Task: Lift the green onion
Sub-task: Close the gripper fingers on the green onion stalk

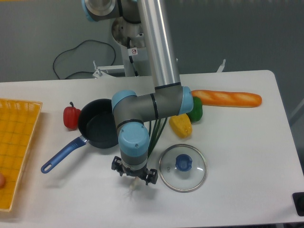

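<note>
While the grey and pale-blue UR5e arm [142, 107] bends down over the middle of the white table [237, 156], its black two-finger gripper [135, 176] sits low at the table's near side, just left of the round glass lid with a blue knob [183, 167]. Gripper seen from above, mostly under the wrist housing; how far apart the jaws stand cannot be told. Whitish rooty tip of the green onion [133, 185] pokes out just below the gripper, at or between the fingers; whether it is actually gripped is not visible.

Onion position: long thin stalk runs from that white tip up under the wrist, and its dark green leaves reappear behind the forearm, between the arm and the yellow bell pepper [180, 126]. Middle of the stalk is hidden by the arm.

Other items noted:
- green bell pepper [196, 110], touching the yellow one on its far right side
- long orange-brown baguette [228, 98], far right, its left end close to the green pepper
- black frying pan with a blue handle [95, 130], left of the arm, handle pointing to the near left
- small red bell pepper [71, 117], just beside the pan's left rim
- yellow mesh basket [14, 142] at the left edge, partly cut off
</note>
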